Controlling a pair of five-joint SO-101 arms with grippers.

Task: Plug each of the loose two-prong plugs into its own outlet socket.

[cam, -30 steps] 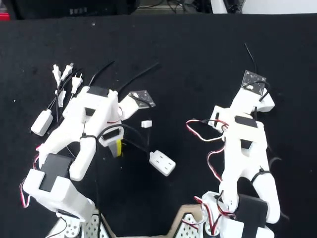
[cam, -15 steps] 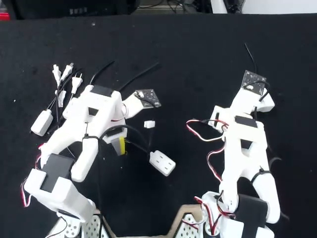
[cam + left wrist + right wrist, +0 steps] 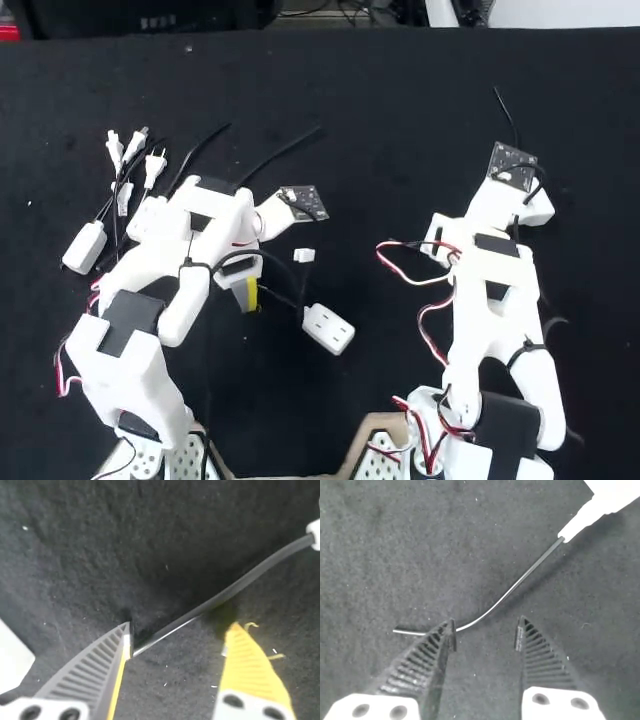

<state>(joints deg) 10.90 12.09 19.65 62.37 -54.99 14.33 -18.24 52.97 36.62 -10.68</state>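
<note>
Since the left arm (image 3: pixel 170 270) has swung a little rightward over the last second, the left gripper (image 3: pixel 180 630) now sits slightly nearer the small plug (image 3: pixel 304 255). That plug has itself crept a touch to the right on the cloth (image 3: pixel 400 90). The socket (image 3: pixel 327 328), the plug bunch and the right arm (image 3: pixel 490 290) are as before.

The left gripper's fingers are spread wide and hold nothing. A black cable (image 3: pixel 235 589) lies on the cloth between them, brushing one fingertip, not pinched.

Around it, left to right:
- Far to the gripper's left and beyond it are three plugs (image 3: pixel 135 145) in a bunch. Their prongs point away from the arms and their long axes are roughly parallel.
- Nearer, still left of the gripper, a white block (image 3: pixel 83 247) lies slantwise. The arm's own body covers much of the leads between these.
- Just beyond the gripper and to its right lies the small plug, flat. Its prong direction cannot be told.
- Right of the gripper and closer to the arm bases lies the socket, flat, slotted face up. Its long axis slants away from the gripper toward the bases, and a cable runs from under the gripper to its near end.

The right gripper (image 3: pixel 486 625), well right of all that, has its fingers parted and is empty. A thin wire (image 3: pixel 520 583) on the cloth curves past one fingertip toward a white piece (image 3: pixel 605 500).
</note>
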